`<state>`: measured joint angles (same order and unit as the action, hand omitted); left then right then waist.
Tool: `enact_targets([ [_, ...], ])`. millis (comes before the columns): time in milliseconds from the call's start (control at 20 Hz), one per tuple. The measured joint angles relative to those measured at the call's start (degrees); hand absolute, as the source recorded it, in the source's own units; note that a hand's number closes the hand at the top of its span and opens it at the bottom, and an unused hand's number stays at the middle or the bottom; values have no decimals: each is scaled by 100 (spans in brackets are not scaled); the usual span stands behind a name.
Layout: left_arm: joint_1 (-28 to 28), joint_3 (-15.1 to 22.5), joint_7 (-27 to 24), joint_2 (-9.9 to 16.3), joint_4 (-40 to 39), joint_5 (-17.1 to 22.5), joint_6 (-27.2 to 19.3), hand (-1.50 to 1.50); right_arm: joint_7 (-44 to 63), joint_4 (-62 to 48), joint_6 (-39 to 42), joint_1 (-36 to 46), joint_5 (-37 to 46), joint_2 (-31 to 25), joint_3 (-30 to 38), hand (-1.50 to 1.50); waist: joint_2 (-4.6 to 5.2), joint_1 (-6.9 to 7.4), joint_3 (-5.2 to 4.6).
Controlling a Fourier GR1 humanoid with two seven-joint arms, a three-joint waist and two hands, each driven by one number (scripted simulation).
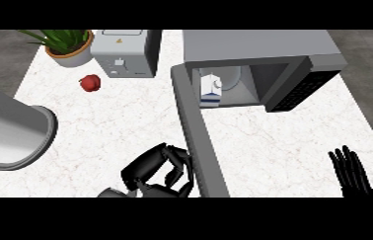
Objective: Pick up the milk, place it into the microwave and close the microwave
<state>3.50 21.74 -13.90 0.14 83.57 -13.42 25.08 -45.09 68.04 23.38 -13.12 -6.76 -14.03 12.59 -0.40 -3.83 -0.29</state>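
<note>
Milk (pixel 210 89) stands upright inside the microwave (pixel 258 54); placing looks done, closing remains. The door (pixel 198 140) swings wide toward the viewer, and the left robot hand (pixel 157 170) sits against its outer face near the free end, fingers curled, holding nothing. Right robot hand (pixel 350 169) rests open at the table's (pixel 109 120) lower right edge, fingers up.

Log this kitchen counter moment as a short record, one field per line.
milk carton: upright inside the microwave
microwave door: open, swung out toward the robot
left hand: fingers curled, at the door's outer edge
right hand: open, fingers up, resting at lower right
red apple: on the counter, left of the toaster
potted plant: far left corner
step left: close the door
</note>
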Motion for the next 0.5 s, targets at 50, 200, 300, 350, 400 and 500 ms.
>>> enact_targets([
  [50, 22, 226, -5, 3, -122, 20, -174, 150, 87, 252, 62, -145, -89, 4, -59, -150, 4, -4, -1],
  [200, 183, 890, -19, 8, -548, 182, -722, 150, 394, 970, 251, -424, -388, -26, -222, -150, 22, -31, -1],
  [300, 316, 1298, 36, 7, -704, 354, -1165, 150, 592, 1459, 402, -689, -620, -89, -294, -150, 25, -30, 0],
  [350, 442, 1479, 79, 10, -793, 458, -1393, 150, 702, 1685, 474, -784, -742, -138, -316, -150, 30, -33, 1],
  [400, 547, 1668, 114, 16, -865, 567, -1625, 150, 813, 1926, 525, -881, -852, -163, -356, -150, 33, -41, 1],
  [500, 789, 2006, 201, 36, -1000, 776, -2119, 150, 1021, 2321, 614, -999, -1038, -188, -468, -150, 44, -78, 0],
])
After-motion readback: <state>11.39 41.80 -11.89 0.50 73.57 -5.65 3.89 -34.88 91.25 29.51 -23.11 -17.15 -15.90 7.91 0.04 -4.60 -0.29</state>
